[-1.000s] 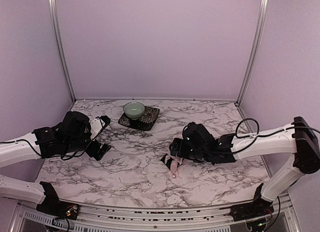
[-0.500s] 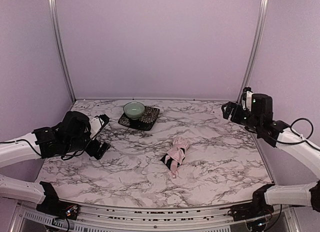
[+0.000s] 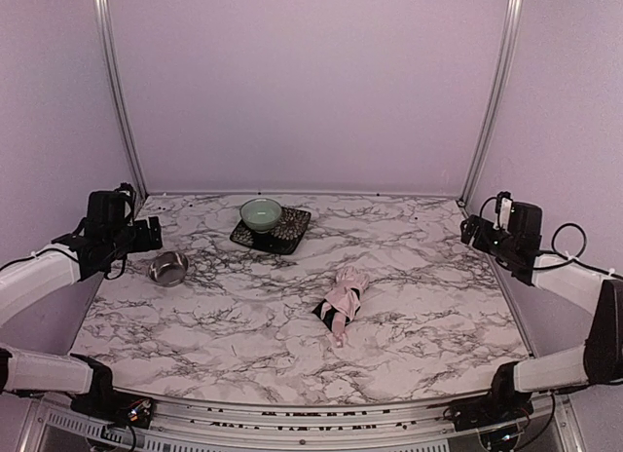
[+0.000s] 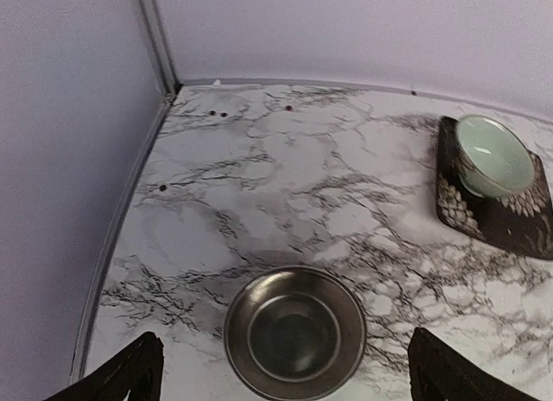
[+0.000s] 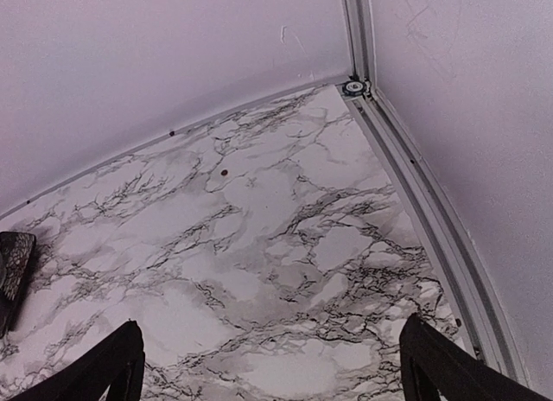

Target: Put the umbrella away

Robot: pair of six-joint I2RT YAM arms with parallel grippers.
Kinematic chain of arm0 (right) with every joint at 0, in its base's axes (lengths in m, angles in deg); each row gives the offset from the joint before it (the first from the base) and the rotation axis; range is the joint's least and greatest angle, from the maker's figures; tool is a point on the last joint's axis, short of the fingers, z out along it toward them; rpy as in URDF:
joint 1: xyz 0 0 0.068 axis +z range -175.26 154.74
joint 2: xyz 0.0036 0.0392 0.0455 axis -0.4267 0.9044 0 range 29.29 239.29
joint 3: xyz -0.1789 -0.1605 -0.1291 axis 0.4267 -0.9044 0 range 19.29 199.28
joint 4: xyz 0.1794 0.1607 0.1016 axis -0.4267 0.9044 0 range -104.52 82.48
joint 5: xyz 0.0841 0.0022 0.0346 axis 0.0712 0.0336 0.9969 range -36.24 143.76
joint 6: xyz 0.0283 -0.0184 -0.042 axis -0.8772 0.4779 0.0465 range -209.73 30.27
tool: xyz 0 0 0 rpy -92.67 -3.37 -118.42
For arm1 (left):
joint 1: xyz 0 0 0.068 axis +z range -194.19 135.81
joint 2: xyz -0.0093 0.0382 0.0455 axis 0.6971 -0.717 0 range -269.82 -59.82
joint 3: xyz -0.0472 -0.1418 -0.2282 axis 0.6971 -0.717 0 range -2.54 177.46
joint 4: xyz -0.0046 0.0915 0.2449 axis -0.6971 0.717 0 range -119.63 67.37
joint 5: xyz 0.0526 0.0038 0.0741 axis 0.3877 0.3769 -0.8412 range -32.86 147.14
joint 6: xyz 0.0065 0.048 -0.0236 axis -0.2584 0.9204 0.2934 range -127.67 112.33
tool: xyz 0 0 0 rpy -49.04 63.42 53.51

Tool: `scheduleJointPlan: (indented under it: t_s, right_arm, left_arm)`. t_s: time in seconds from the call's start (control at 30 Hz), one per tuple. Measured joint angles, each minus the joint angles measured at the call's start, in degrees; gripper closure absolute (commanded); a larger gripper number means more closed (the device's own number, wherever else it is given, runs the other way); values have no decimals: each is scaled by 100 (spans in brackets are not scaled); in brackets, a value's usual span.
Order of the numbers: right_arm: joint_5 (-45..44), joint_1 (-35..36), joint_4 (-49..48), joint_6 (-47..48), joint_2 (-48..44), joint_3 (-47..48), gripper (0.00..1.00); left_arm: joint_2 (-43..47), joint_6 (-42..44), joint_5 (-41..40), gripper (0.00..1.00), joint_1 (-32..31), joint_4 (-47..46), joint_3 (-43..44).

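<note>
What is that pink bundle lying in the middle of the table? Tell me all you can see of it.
It is a folded compact umbrella of pale pink fabric, loosely crumpled, with black lining showing on its near-left side. It lies flat and slanted near the middle of the marble-patterned table, which alone touches it. Finer parts are too small to tell.

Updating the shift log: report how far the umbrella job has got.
Done: the umbrella lies folded in a bundle on the table. In hand: nothing; the left gripper and right gripper stand open well away from it. Left: no case or storage spot shows, so possibly nothing.
</note>
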Motion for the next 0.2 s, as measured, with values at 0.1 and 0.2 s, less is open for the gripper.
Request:
scheduleJointPlan:
  t_s: [0.1,0.2]
  right_arm:
    - [-109,-2,-310,17,133,-229,0]
    - [-258,-20,-560,83,225,-439,0]
  left_arm:
    - [-181,-396,-247,1,715,-562,-66]
    - [-323,-538,-459,1,1097,-1209,-365]
